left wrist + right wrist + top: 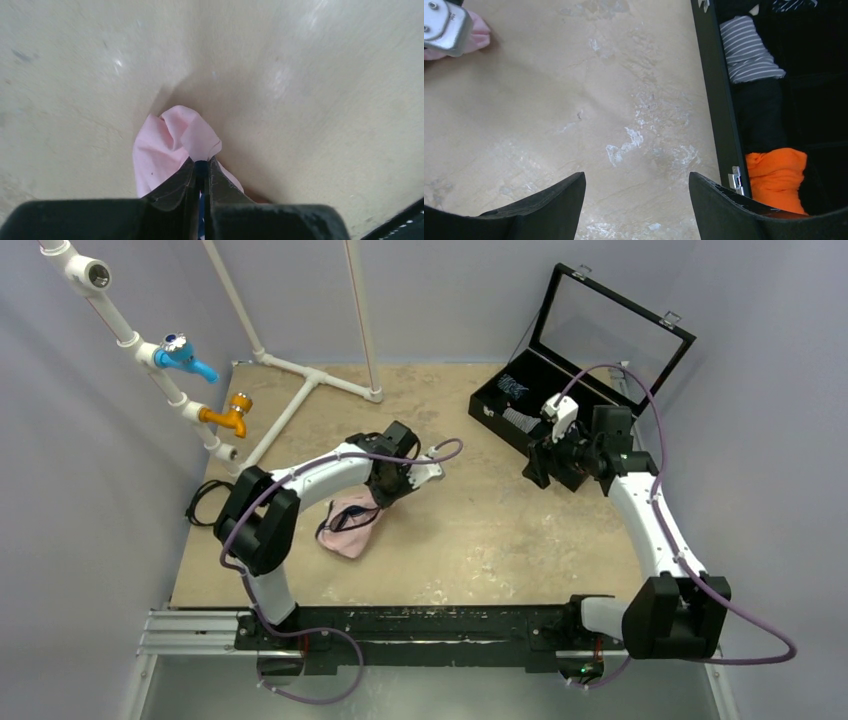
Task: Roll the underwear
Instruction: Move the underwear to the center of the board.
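Note:
The pale pink underwear [348, 523] with dark navy trim lies bunched on the tan table left of centre. My left gripper [384, 497] is shut on its upper right edge. In the left wrist view the two black fingertips [188, 172] pinch the navy trim, with pink cloth [165, 142] puffed out beyond them. My right gripper [538, 464] is open and empty, held above the table beside the black case; its fingers [549, 205] stand wide apart over bare table. A bit of the pink cloth [476, 35] shows at the top left of the right wrist view.
An open black case [590, 360] stands at the back right, holding a grey-striped rolled cloth [746, 50] and an orange rolled cloth [776, 177]. White pipes with a blue tap [185, 355] and an orange tap [228, 416] stand at the back left.

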`<action>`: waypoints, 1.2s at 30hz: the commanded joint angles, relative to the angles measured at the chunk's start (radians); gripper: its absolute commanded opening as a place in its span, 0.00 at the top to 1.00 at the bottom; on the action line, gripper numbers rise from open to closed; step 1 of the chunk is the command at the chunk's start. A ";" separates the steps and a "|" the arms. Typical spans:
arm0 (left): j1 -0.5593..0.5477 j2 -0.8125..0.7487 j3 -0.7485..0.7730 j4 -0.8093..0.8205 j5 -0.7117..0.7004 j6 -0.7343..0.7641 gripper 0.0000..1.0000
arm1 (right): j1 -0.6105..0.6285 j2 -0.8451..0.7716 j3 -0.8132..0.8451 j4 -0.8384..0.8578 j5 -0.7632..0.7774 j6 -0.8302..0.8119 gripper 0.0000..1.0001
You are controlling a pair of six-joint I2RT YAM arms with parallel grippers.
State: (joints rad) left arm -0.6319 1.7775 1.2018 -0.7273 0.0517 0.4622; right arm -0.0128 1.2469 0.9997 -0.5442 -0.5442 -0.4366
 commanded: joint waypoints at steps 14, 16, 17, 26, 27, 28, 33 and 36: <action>-0.091 0.055 0.479 -0.126 0.275 -0.264 0.51 | 0.061 -0.070 0.112 -0.153 -0.142 -0.061 0.24; -0.077 -0.025 0.385 -0.097 0.239 -0.245 0.46 | 0.107 -0.069 0.084 -0.129 -0.117 -0.059 0.21; -0.066 -0.066 0.337 -0.088 0.226 -0.236 0.44 | 0.133 -0.068 0.068 -0.097 -0.105 -0.051 0.19; 0.116 -0.426 0.028 -0.105 0.166 -0.119 0.41 | 0.317 0.126 0.077 0.005 -0.050 -0.081 0.05; 0.118 -0.455 -0.004 -0.098 0.150 -0.110 0.41 | 0.338 0.150 0.084 0.019 -0.033 -0.078 0.04; 0.118 -0.485 -0.036 -0.088 0.146 -0.105 0.40 | 0.364 0.182 0.096 0.028 -0.019 -0.078 0.04; 0.117 -0.483 -0.054 -0.067 0.148 -0.139 0.41 | 0.463 0.280 0.128 0.037 0.036 -0.088 0.09; 0.121 -0.467 -0.061 -0.051 0.147 -0.158 0.42 | 0.530 0.325 0.129 0.077 0.084 -0.074 0.11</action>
State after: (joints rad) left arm -0.5152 1.2888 1.1576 -0.8265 0.2077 0.3164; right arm 0.4515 1.5517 1.0798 -0.5362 -0.5274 -0.5053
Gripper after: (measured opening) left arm 0.586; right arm 0.904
